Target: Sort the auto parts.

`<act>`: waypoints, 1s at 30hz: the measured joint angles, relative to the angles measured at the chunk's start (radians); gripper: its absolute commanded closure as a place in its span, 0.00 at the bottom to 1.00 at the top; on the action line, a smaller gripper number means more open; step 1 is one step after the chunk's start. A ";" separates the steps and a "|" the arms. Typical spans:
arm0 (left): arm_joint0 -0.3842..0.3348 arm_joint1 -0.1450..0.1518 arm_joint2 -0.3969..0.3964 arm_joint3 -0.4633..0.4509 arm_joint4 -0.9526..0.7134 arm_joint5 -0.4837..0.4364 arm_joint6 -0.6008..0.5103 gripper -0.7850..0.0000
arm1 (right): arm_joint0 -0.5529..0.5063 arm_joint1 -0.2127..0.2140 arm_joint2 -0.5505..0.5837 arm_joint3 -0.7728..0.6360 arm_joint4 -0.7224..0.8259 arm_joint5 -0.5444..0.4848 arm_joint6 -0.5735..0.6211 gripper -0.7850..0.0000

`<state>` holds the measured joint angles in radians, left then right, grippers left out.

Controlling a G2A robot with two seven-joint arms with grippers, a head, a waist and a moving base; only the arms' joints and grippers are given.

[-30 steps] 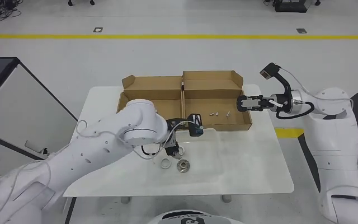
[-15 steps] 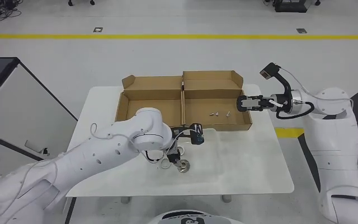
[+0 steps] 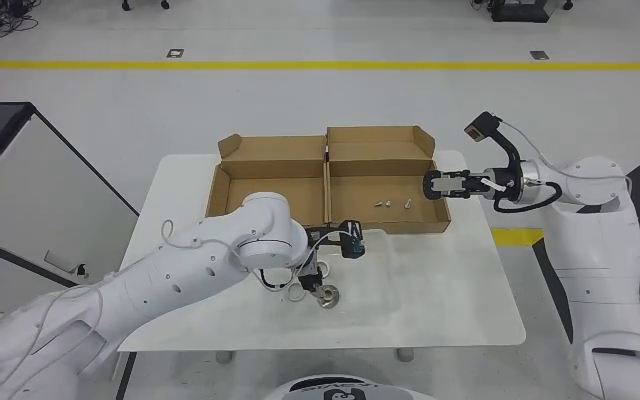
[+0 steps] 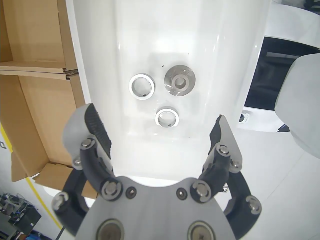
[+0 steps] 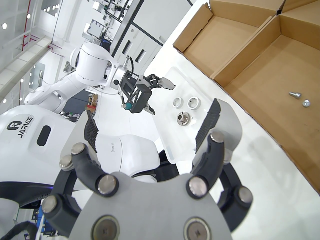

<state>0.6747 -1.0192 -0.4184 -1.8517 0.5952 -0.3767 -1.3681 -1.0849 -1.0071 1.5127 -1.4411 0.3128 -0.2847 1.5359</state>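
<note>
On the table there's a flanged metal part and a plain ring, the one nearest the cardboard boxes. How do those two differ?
The flanged part is a wide disc with a raised centre collar and a narrow bore; the ring is a plain band around a wide opening. The flanged part looks darker grey, the ring brighter silver. Both are metal, lie flat on the table and do not touch.
</note>
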 measured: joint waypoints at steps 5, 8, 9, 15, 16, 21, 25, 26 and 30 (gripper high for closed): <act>0.003 -0.011 0.017 0.003 -0.011 -0.012 -0.005 0.00 | 0.000 0.000 0.000 0.000 0.000 0.000 0.000 0.00; -0.023 -0.032 0.041 0.013 -0.044 0.008 -0.059 0.00 | 0.000 0.000 0.000 0.000 0.000 0.000 0.000 0.00; -0.037 -0.043 0.054 0.022 -0.049 0.019 -0.083 0.00 | 0.000 0.000 0.000 0.000 0.000 0.000 0.000 0.00; -0.100 -0.110 0.123 0.072 -0.074 0.086 -0.156 0.00 | 0.000 0.000 0.000 0.000 0.000 0.000 0.000 0.00; -0.105 -0.120 0.131 0.079 -0.076 0.093 -0.157 0.00 | 0.000 0.000 0.000 0.000 0.000 0.000 0.000 0.00; -0.119 -0.165 0.170 0.114 -0.064 0.099 -0.135 0.00 | 0.000 0.000 0.000 0.000 0.000 0.000 0.000 0.00; -0.113 -0.184 0.201 0.124 -0.012 0.094 -0.131 0.00 | 0.000 0.000 0.000 0.000 0.000 0.000 0.000 0.00; -0.109 -0.187 0.207 0.126 0.000 0.094 -0.127 0.00 | 0.000 0.000 0.000 0.000 0.000 0.000 0.000 0.00; -0.090 -0.195 0.221 0.136 0.039 0.095 -0.111 0.00 | 0.000 0.000 0.000 0.000 0.000 0.000 0.000 0.00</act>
<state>0.5846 -1.2138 -0.1977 -1.7153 0.6341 -0.2820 -1.4787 -1.0849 -1.0071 1.5127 -1.4411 0.3128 -0.2847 1.5359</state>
